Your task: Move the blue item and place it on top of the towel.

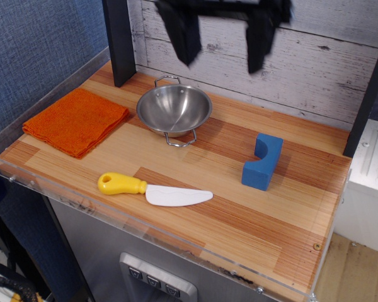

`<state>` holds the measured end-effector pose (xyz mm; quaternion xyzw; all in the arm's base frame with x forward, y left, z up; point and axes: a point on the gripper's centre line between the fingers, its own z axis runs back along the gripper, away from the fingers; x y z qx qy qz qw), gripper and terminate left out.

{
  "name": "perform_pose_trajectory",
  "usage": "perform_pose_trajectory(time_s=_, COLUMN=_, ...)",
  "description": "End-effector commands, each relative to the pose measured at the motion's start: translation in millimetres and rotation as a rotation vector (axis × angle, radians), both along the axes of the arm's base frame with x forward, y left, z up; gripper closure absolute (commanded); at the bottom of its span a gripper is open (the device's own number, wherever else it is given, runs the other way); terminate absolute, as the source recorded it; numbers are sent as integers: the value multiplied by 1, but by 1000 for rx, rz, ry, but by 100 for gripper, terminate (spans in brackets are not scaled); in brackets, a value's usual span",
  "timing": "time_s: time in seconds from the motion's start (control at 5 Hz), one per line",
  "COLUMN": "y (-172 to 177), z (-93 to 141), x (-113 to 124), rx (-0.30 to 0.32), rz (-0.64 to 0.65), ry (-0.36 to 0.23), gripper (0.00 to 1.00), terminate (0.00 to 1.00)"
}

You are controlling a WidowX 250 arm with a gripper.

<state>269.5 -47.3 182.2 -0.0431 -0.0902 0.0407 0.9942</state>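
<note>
— While the black gripper (222, 60) hangs at the top middle of the frame, how do its jaws stand?

— Spread wide, nothing between them. Two dark fingers (184, 38) point down in front of the whitewashed plank wall (327, 69), blurred, well above the counter.

— Where is the small matte blue block with the half-round notch (263, 162)?

— Right of centre on the striped wooden countertop (239, 214), standing by itself, notch facing the left side of the frame. It sits lower and further right than the gripper, untouched.

— And the folded orange terry towel (75, 121)?

— Flat at the left edge of the counter, well apart from the block. Nothing lies on it.

— What lies between them?

— A round stainless-steel bowl with two wire handles (174, 110), in the upper middle, just right of the towel. Nearer the front edge lies a toy knife with a yellow handle and white blade (152, 190), blade pointing right.

— Anything else?

— A black upright post (118, 41) stands at the back left corner, and a clear plastic lip (82, 201) runs along the counter's front edge.
</note>
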Motion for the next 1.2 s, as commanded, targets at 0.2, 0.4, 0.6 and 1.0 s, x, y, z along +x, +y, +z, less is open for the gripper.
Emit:
perform_pose_trajectory(time_s=0.2, y=-8, z=-56, x=26, rx=-5, rz=84, ry=4, gripper=0, terminate=0)
perform_pose_trajectory(time_s=0.4, y=-11, z=-74, x=39, rx=11, rz=71, ry=24, gripper=0, terminate=0)
perform_pose_trajectory(time_s=0.6, y=-21, z=-100, x=49, rx=-5, rz=70, ry=34, gripper=0, terminate=0)
perform_pose_trajectory(time_s=1.0, y=-39, z=-122, x=68, rx=-37, rz=121, ry=14, gripper=0, terminate=0)
